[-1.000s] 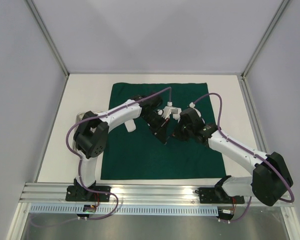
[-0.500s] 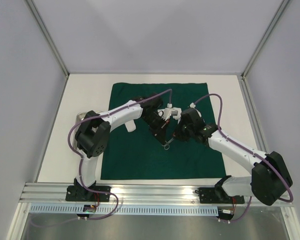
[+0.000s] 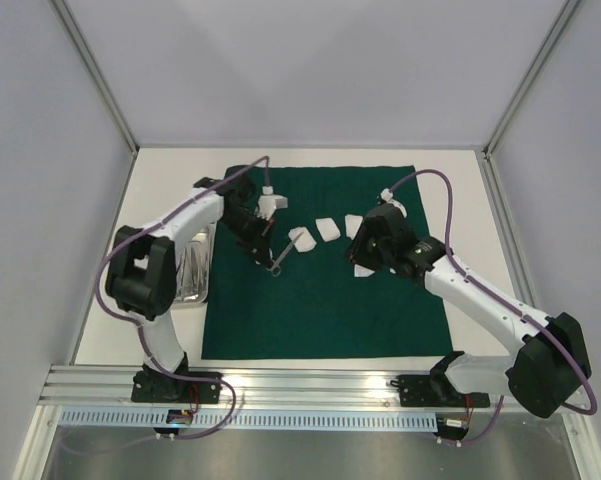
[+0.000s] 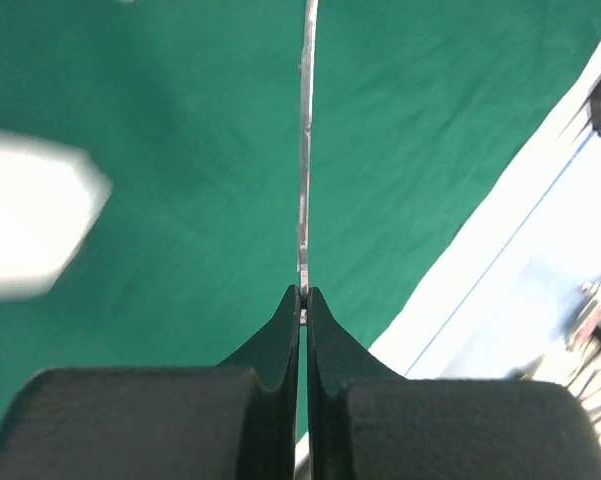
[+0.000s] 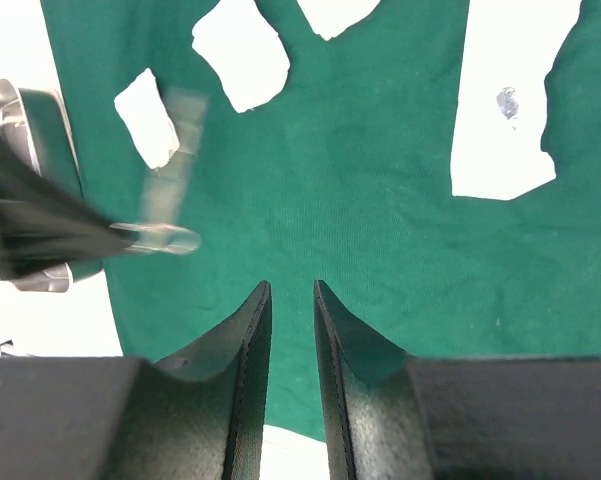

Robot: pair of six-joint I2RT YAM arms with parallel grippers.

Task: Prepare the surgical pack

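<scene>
The dark green drape (image 3: 310,300) lies flat on the table. My left gripper (image 3: 259,244) is over its left part, shut on a slim metal instrument (image 3: 271,259) with a ring handle hanging down; scissors or forceps, I cannot tell. In the left wrist view the gripper (image 4: 303,293) pinches the instrument (image 4: 304,150) edge-on. The steel tray (image 3: 193,268) sits left of the drape. Several white gauze pads (image 3: 327,229) lie on the drape's upper middle. My right gripper (image 3: 359,252) hovers over the drape, slightly open and empty (image 5: 290,287). The right wrist view shows the instrument (image 5: 166,220) blurred.
The tray's corner (image 5: 36,130) shows at the left of the right wrist view, beside the drape edge. A larger gauze pad (image 5: 504,110) lies at the upper right there. Frame posts stand at the table's far corners.
My left arm swung left with the instrument, from the drape's middle to its left part near the tray. My right gripper drew back slightly, and the gauze pads now show.
</scene>
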